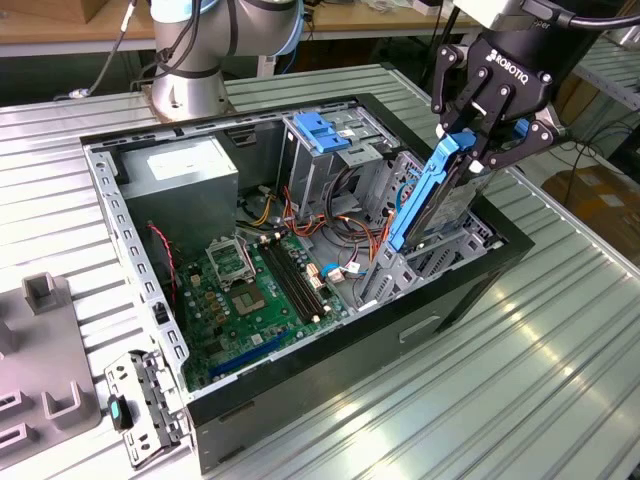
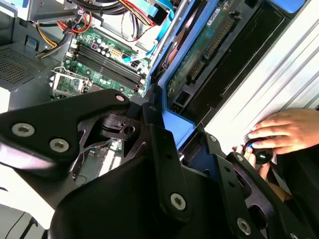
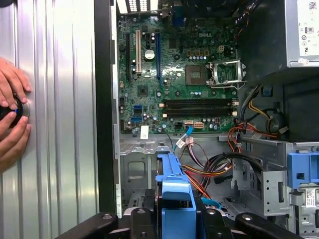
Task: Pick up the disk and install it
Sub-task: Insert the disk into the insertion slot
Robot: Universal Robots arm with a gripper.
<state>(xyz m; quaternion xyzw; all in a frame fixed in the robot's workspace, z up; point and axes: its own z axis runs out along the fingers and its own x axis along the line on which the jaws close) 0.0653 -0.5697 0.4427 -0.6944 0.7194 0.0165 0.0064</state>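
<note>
The jaws are closed on the upper end of the disk (image 1: 428,200), so it hangs directly beneath them rather than lying off to one side; its long axis runs steeply down from the jaws and slants toward the exterior view's left, blue side rail facing the camera; its lower end sits at the mouth of the drive bay (image 1: 400,272), in the corner of the computer case (image 1: 130,225) on the exterior view's right; whether that end is already inside the bay's guides or only resting against them cannot be told; the motherboard (image 1: 250,290) lies well below and apart; judging from this, the fit depends on bringing the disk's tilted long axis in line with the bay; the case stands on the ribbed tabletop (image 1: 520,370).
</note>
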